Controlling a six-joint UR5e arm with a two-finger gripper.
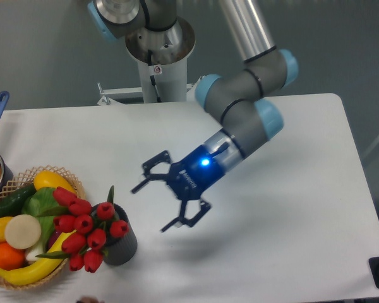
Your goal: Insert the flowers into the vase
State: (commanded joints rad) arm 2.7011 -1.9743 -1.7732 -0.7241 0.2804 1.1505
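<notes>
Gripper [156, 205] spread wide, holding nothing, just right of the vase [121, 243]. Flowers [82, 233] sit in it, leaning over the wicker basket [72, 184] of toy produce.

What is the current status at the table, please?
Gripper open, empty, right of vase. Flowers sit in vase, leaning over basket. Nothing in the way.
</notes>
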